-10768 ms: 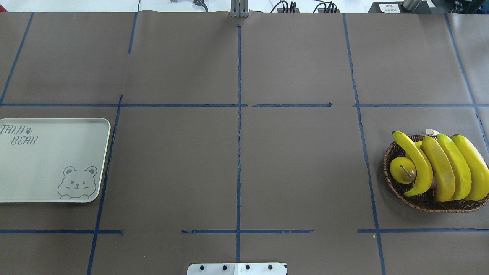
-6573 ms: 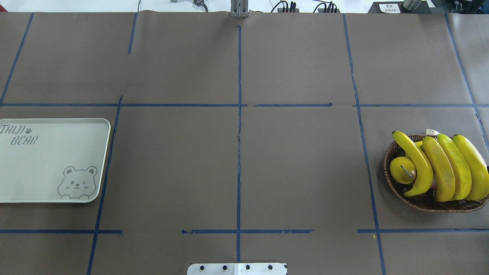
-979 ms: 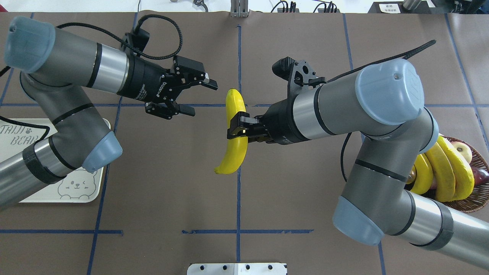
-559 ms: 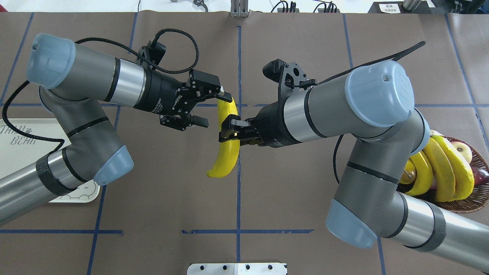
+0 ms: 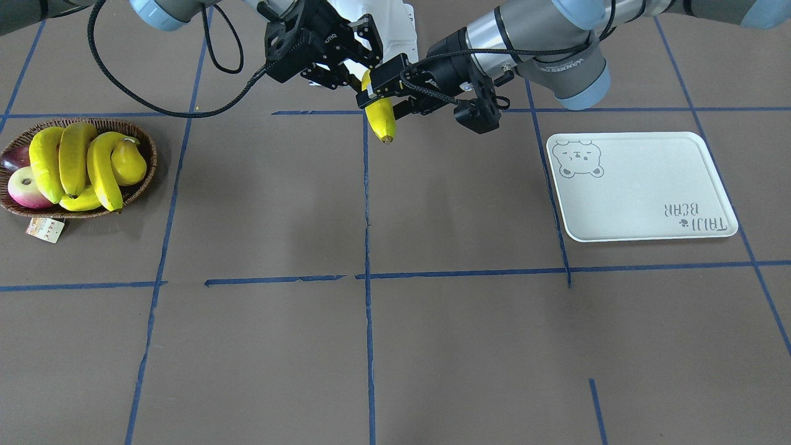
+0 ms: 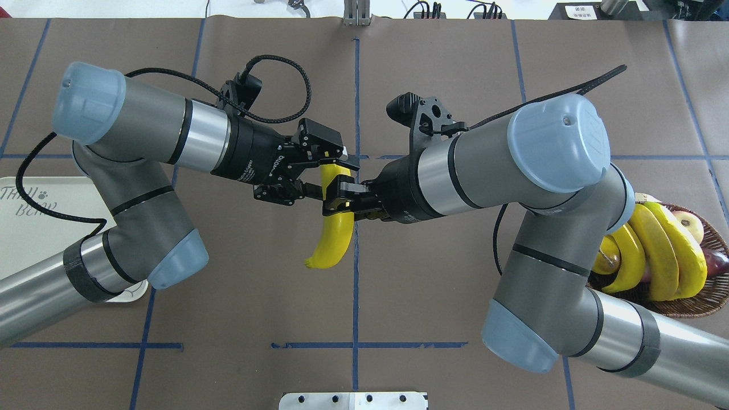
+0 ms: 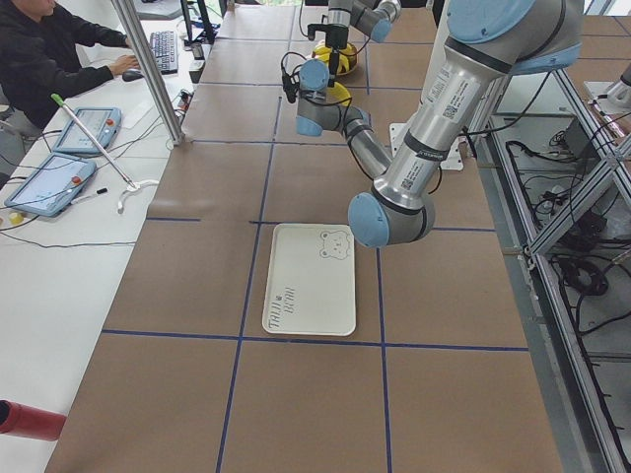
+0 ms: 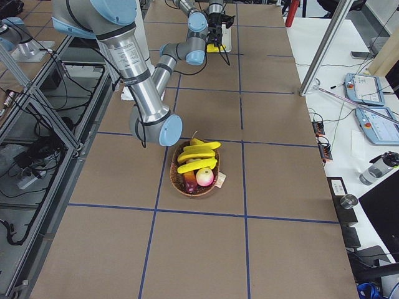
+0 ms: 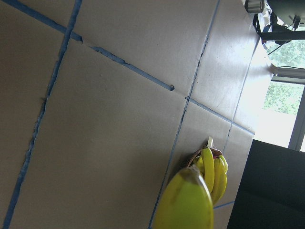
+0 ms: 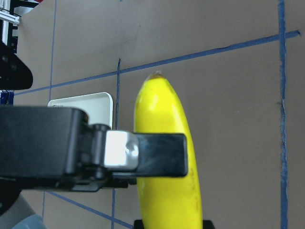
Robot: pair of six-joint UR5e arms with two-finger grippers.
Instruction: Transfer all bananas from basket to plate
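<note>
Banana (image 6: 336,239) held in the air over the middle of the table (image 6: 444,319).
Right gripper (image 6: 339,200) is clamped on its middle. Left gripper (image 6: 335,179) has its jaws apart, straddling the far end. The long axis follows the blue centre line (image 6: 355,296), with the near end toward the robot. Four more bananas (image 6: 660,256) lie in the basket (image 6: 712,297).

Brown table (image 6: 444,74), gridded in blue tape (image 6: 356,285). Basket (image 6: 678,310) sits at the right edge, paper tag (image 5: 45,228) lying just beside it. Plate (image 5: 642,185) flat at the far left.
</note>
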